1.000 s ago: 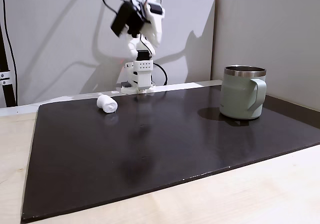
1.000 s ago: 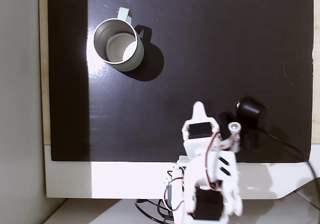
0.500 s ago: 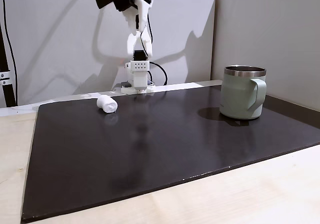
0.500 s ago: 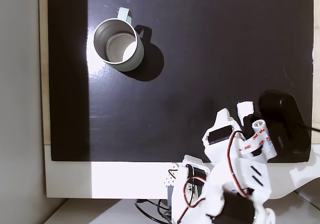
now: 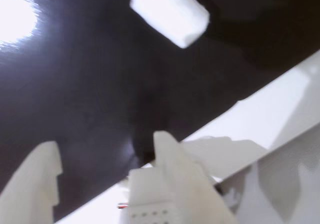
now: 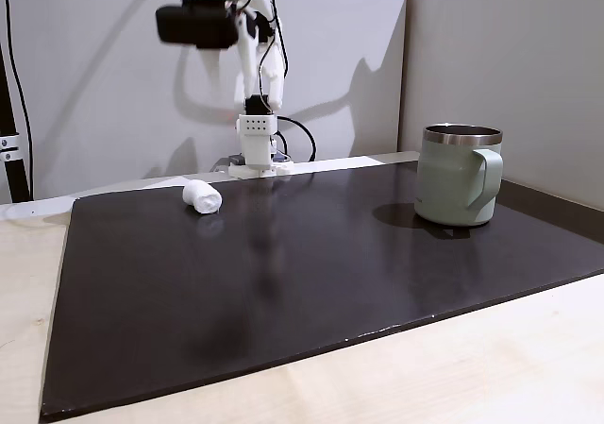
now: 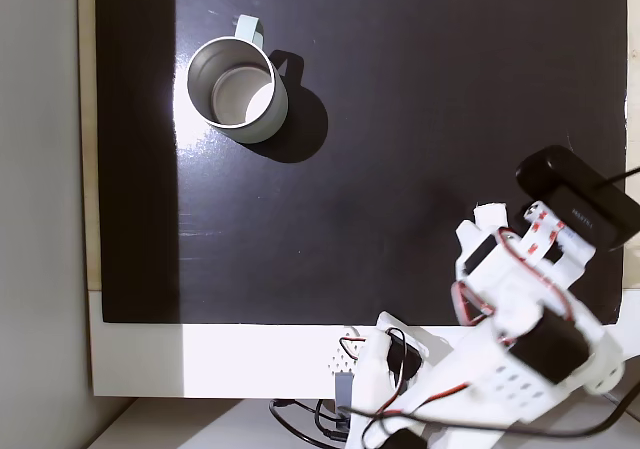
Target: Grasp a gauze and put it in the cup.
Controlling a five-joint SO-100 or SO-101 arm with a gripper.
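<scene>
Our claw (image 5: 102, 159) hangs released and empty: the wrist view shows two white plastic fingers (image 5: 172, 156) spread apart with dark mat between them and nothing held. We judge this to be the approach step, with the grasp not yet made.

We see the small white soft roll of gauze (image 6: 202, 196) lying on its side on the black rectangular mat (image 6: 302, 282), near the mat's back edge in the low fixed view, not far from the white arm base (image 6: 253, 145). In the wrist view the gauze (image 5: 169, 13) sits at the upper edge, ahead of the fingertips and well apart from them, and the picture is somewhat blurred. In the low fixed view the gripper end sits high above the table.

We find the pale sage-green metal mug with a steel rim (image 6: 461, 175) upright on the opposite side of the mat, well apart from the gauze; from above, the mug (image 7: 235, 89) appears empty.

Next, we think the claw must descend and reach forward until the fingers straddle the roll, then close. A soft roll may squash or roll aside, so a centred, gentle closing seems wise.
</scene>
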